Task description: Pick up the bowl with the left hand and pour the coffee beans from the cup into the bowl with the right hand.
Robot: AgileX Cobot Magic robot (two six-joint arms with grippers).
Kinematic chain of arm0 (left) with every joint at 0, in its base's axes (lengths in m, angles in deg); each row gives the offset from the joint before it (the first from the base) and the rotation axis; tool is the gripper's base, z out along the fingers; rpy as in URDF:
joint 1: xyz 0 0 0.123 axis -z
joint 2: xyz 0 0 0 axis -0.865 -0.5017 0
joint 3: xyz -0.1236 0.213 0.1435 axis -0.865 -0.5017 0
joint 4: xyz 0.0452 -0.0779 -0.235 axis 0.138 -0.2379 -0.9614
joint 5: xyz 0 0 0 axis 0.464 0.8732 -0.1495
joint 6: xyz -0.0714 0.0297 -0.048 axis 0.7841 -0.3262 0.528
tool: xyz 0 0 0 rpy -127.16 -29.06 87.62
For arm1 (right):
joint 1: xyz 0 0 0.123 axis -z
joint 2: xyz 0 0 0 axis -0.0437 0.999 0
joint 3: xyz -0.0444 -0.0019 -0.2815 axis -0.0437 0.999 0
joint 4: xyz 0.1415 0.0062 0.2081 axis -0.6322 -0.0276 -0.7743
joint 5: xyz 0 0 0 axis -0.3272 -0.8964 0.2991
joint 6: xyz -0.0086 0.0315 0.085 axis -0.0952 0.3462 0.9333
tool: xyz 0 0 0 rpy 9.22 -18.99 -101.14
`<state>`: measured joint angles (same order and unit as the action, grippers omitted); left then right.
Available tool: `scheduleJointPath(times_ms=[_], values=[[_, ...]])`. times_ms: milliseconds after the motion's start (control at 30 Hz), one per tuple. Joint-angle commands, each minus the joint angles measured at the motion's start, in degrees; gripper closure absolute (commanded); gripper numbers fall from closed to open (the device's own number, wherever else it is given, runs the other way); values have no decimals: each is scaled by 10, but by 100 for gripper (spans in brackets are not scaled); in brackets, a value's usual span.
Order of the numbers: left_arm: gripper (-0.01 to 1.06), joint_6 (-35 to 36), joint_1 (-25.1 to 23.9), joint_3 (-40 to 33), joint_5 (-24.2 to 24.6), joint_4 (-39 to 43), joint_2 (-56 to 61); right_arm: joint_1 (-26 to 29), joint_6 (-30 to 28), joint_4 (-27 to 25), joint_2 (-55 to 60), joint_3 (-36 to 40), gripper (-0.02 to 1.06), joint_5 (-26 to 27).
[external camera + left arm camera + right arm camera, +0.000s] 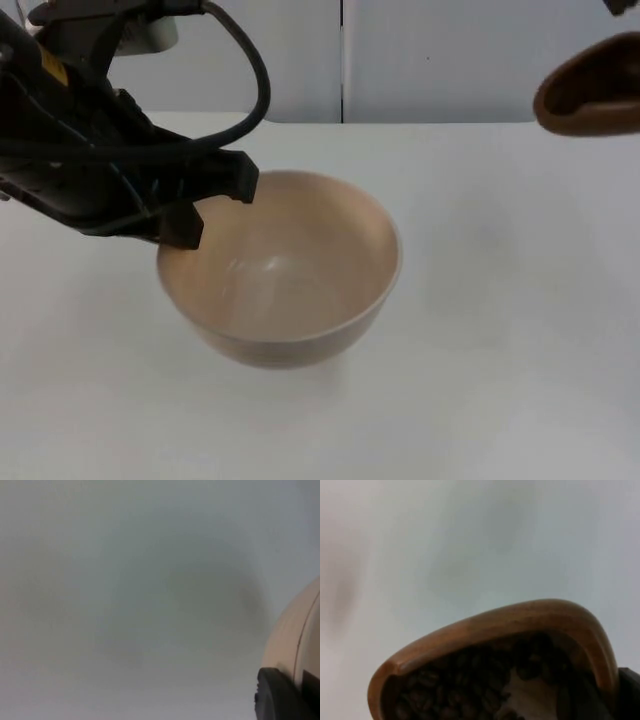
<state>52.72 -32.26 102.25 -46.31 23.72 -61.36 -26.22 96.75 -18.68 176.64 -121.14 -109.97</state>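
Note:
A pale beige bowl (285, 275) hangs a little above the white table, and no beans show inside it. My left gripper (212, 205) is shut on its left rim, one finger inside and one outside. In the left wrist view a black fingertip (280, 697) presses on the bowl's outer wall (292, 645). A brown wooden cup (590, 88) is held in the air at the far right, tilted, well apart from the bowl. The right wrist view has the cup (520, 622) partly filled with dark coffee beans (460, 690), with my right gripper shut on it and one fingertip (630, 695) beside it.
The white table (500, 350) runs back to the grey partition wall (440, 60), which has a dark vertical seam. The bowl casts a soft shadow on the table beneath it.

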Motion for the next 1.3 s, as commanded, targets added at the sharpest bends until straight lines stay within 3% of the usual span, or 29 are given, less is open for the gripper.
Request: scheduleJointPath(times_ms=[0, 433, 867, 1033, 1100, 1267], values=[[105, 0, -1, -3, -3, -7, 5, -12, -10, -8, -7, -18, 104, -13], [105, -4, -1, -1, 11, 14, 5, -135, 14, 35, 62, -74, 104, -29], [105, -4, 1, 14, 38, 34, 5, -208, 49, 102, 130, -153, 104, -53], [105, -1, 1, 14, 34, 25, 5, -255, 80, 187, 146, -163, 104, -63], [105, -1, 1, 14, 33, 24, 5, -263, 84, 199, 147, -163, 104, -64], [105, -1, 1, 14, 29, 19, 5, -306, 104, 299, 147, -163, 104, -65]])
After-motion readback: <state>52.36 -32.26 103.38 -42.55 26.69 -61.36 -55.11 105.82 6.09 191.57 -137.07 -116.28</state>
